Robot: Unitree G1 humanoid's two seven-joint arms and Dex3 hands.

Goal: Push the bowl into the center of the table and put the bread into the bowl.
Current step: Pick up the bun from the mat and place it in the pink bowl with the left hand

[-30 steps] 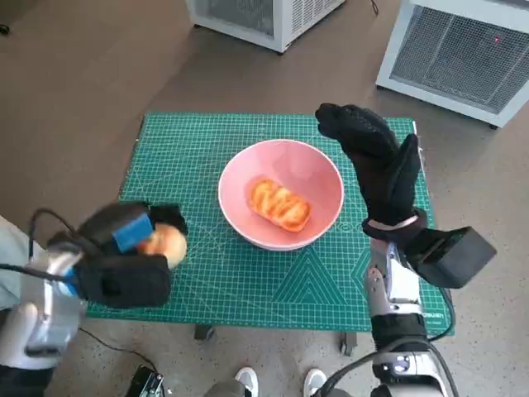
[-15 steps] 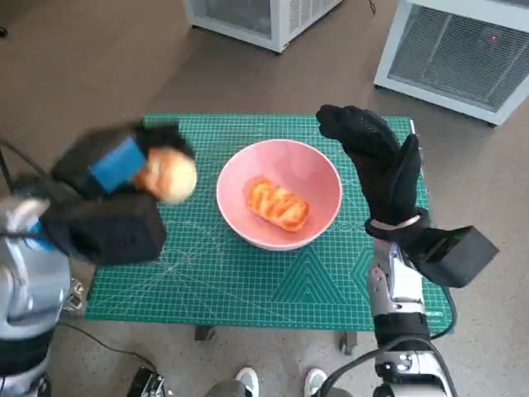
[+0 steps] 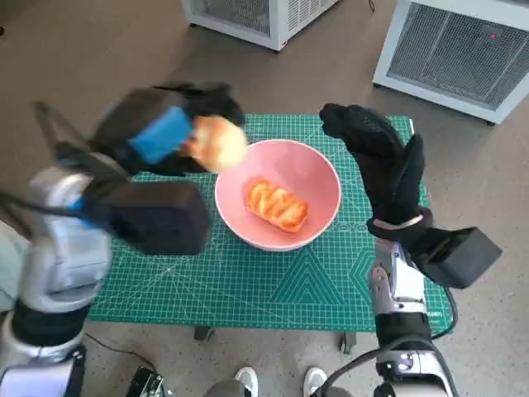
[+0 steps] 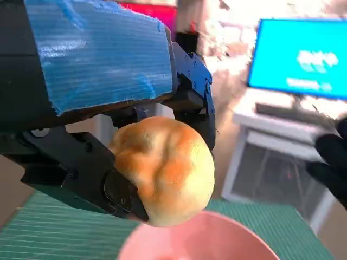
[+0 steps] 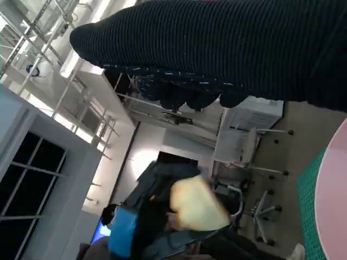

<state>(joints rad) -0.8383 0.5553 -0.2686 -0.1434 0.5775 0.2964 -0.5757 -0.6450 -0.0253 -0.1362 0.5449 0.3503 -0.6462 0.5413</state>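
Bread roll (image 3: 218,142) sits clamped in my left hand (image 3: 169,132), held in the air over the 10 o'clock rim of the pink bowl (image 3: 318,186). In the left wrist view the roll (image 4: 162,170) is round and golden, pressed between my black fingers (image 4: 81,168), with the blue tape on the hand's back above it and the bowl's pink edge (image 4: 200,238) just below. The right wrist view catches the same roll (image 5: 198,205) as a pale blur against that hand (image 5: 135,222).

The bowl rests near the middle of the green cutting mat (image 3: 248,289) that covers the worktop. A second piece of bread, an oblong glazed bun (image 3: 277,205), already lies on the bowl's floor, angled from 10 o'clock to 4 o'clock.

My right hand (image 3: 380,161), in its knitted glove, stands upright just beside the bowl at its 3 o'clock side. Its fingers are close together and hold nothing; I cannot tell from the head view whether the glove touches the rim. In the right wrist view the glove (image 5: 227,49) is a dark band, with the bowl's pink edge (image 5: 331,200) close by.

White cabinets with grilles (image 3: 455,50) stand on the floor beyond the mat at 12 to 2 o'clock. A person's shoes (image 3: 277,382) show at the worktop's 6 o'clock edge.
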